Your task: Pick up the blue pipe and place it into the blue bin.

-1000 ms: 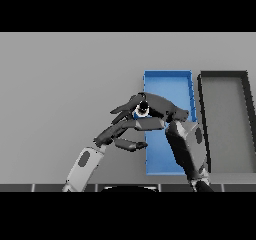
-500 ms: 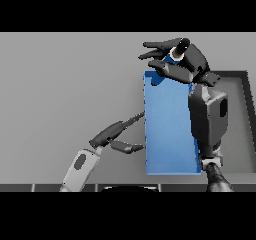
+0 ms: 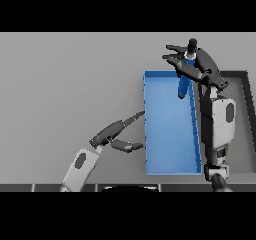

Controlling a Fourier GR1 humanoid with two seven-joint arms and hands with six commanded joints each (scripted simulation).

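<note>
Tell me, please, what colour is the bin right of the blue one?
Dark grey, almost black; the head view shows it, partly behind the right arm.

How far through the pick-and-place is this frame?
Done: the blue pipe is off the table, hanging from the right hand over the far end of the blue bin. In hand: the fingers grip the pipe. Left: pipe lying in the bin. The left hand is open beside the bin.
</note>
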